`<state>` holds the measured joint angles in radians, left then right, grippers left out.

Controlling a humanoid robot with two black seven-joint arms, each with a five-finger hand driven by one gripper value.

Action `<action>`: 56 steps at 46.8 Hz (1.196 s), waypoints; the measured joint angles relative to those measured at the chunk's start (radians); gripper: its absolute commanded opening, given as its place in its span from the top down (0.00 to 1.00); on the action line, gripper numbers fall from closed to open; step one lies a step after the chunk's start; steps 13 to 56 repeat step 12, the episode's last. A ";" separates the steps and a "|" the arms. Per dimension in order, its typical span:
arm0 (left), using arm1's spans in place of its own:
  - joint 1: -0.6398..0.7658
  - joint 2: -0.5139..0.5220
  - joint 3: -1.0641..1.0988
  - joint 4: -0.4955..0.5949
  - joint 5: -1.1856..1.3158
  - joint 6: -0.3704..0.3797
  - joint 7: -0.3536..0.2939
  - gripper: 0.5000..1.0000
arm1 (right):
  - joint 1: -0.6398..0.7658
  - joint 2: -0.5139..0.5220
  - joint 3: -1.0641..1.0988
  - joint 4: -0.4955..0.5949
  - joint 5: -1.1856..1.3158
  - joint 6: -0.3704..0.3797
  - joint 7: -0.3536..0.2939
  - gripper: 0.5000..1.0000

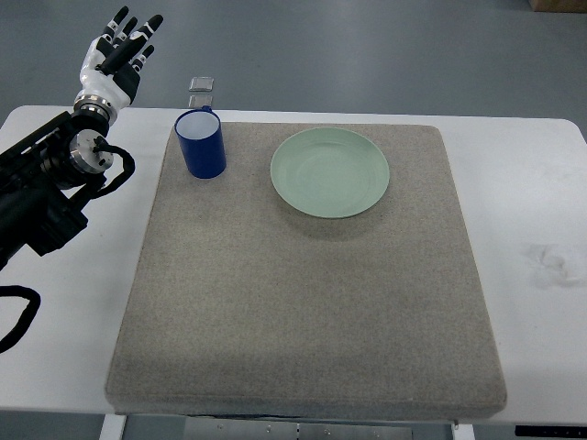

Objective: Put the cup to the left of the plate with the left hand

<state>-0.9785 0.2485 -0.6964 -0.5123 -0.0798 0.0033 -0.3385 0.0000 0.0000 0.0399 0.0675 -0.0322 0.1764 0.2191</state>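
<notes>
A blue cup [201, 143] stands upright on the grey mat [303, 302], near its far left corner. A pale green plate [330, 171] lies to the right of the cup, with a gap between them. My left hand [122, 50] is raised beyond the table's far left edge, well left of the cup. Its fingers are spread and hold nothing. The left arm [50, 179] comes in from the left edge over the white table.
The white table [541, 183] surrounds the mat on all sides but the near one. A small clear object [202, 84] sits just past the table's far edge behind the cup. A faint smudge [550, 263] marks the table at the right.
</notes>
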 measured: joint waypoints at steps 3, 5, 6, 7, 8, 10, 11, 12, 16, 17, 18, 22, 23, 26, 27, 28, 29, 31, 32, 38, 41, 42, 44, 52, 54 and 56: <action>-0.003 0.000 0.000 0.000 0.000 0.000 0.000 0.01 | 0.000 0.000 0.000 0.000 0.000 0.000 0.000 0.14; -0.003 0.000 0.000 0.000 0.000 0.000 0.000 0.01 | 0.000 0.000 0.000 0.000 0.000 0.000 0.000 0.14; -0.003 0.000 0.000 0.000 0.000 0.000 0.000 0.01 | 0.000 0.000 0.000 0.000 0.000 0.000 0.000 0.14; -0.003 0.000 0.000 0.000 0.000 0.000 0.000 0.01 | 0.000 0.000 0.000 0.000 0.000 0.000 0.000 0.14; -0.003 0.000 0.000 0.000 0.000 0.000 0.000 0.01 | 0.000 0.000 0.000 0.000 0.000 0.000 0.000 0.14; -0.003 0.000 0.000 0.000 0.000 0.000 0.000 0.01 | 0.000 0.000 0.000 0.000 0.000 0.000 0.000 0.14; -0.003 0.000 0.000 0.000 0.000 0.000 0.000 0.01 | 0.000 0.000 0.000 0.000 0.000 0.000 0.000 0.14; -0.003 0.000 0.000 0.000 0.000 0.000 0.000 0.01 | 0.000 0.000 0.000 0.000 -0.001 0.000 0.000 0.14; -0.003 0.000 0.000 0.000 0.000 0.000 0.000 0.01 | 0.000 0.000 0.000 0.000 -0.001 0.000 0.000 0.14; -0.003 0.000 0.000 0.000 0.000 0.000 0.000 0.01 | 0.000 0.000 0.000 0.000 -0.001 0.000 0.000 0.14; -0.003 0.000 0.000 0.000 0.000 0.000 0.000 0.01 | 0.000 0.000 0.000 0.000 -0.001 0.000 0.000 0.14; -0.003 0.000 0.000 0.000 0.000 0.000 0.000 0.01 | 0.000 0.000 0.000 0.000 -0.001 0.000 0.000 0.14; -0.003 0.000 0.000 0.000 0.000 0.000 0.000 0.01 | 0.000 0.000 0.000 0.000 -0.001 0.000 0.000 0.14; -0.003 0.000 0.000 0.000 0.000 0.000 0.000 0.01 | 0.000 0.000 0.000 0.000 -0.001 0.000 0.000 0.14; -0.003 0.000 0.000 0.000 0.000 0.000 0.000 0.01 | 0.000 0.000 0.000 0.000 -0.001 0.000 0.000 0.14; -0.003 0.000 0.000 0.000 0.000 0.000 0.000 0.01 | 0.000 0.000 0.000 0.000 -0.001 0.000 0.000 0.14; -0.003 0.000 0.000 0.000 0.000 0.000 0.000 0.01 | 0.000 0.000 0.000 0.000 -0.001 0.000 0.000 0.14; -0.003 0.000 0.000 0.000 0.000 0.000 0.000 0.01 | 0.000 0.000 0.000 0.000 -0.001 0.000 0.000 0.14; -0.003 0.000 0.000 0.000 0.000 0.000 0.000 0.01 | 0.000 0.000 0.000 0.000 -0.001 0.000 0.000 0.14; -0.003 0.000 0.000 0.000 0.000 0.000 0.000 0.01 | 0.000 0.000 0.000 0.000 -0.001 0.000 0.000 0.14; -0.003 0.000 0.000 0.000 0.000 0.000 0.000 0.01 | 0.000 0.000 0.000 0.000 -0.001 0.000 0.000 0.14; -0.003 0.000 0.000 0.000 0.000 0.000 0.000 0.01 | 0.000 0.000 0.000 0.000 -0.001 0.000 0.000 0.14; -0.003 0.000 0.000 0.000 0.000 0.000 0.000 0.01 | 0.000 0.000 0.000 0.000 -0.001 0.000 0.000 0.14; -0.003 0.000 0.000 0.000 0.000 0.000 0.000 0.01 | 0.000 0.000 0.000 0.000 -0.001 0.000 0.000 0.14; -0.003 0.000 0.000 0.000 0.000 0.000 0.000 0.01 | 0.000 0.000 0.000 0.000 -0.001 0.000 0.000 0.14; -0.003 0.000 0.000 0.000 0.000 0.000 0.000 0.01 | 0.000 0.000 0.000 0.000 -0.001 0.000 0.000 0.14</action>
